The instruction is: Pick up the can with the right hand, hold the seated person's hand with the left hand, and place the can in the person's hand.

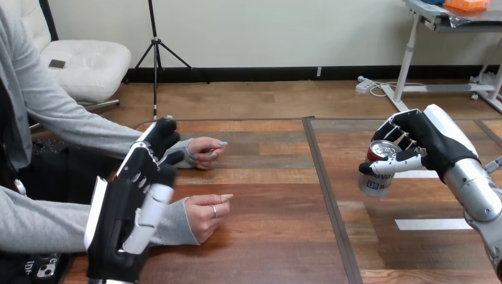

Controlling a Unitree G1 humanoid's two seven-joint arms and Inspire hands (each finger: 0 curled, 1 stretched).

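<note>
My right hand [435, 145] is at the right of the table, shut on a silver and blue can [375, 177]. Its fingers wrap the can's top from behind and its thumb crosses the front. The can hangs slightly tilted, just above the wood. My left hand [121, 222] is raised at the lower left with its fingers nearly straight, pointing away from me. It covers the person's near forearm, and its fingertips [161, 131] reach the far wrist. I cannot tell whether it touches either. The person's far hand [205, 152] and near hand [207, 214] rest loosely curled on the table.
A dark seam [327, 195] runs down the wooden table between the person's hands and the can. Two white tape strips [433, 224] lie on the right half, below my right hand. The table's far edge [237, 120] lies just behind the far hand.
</note>
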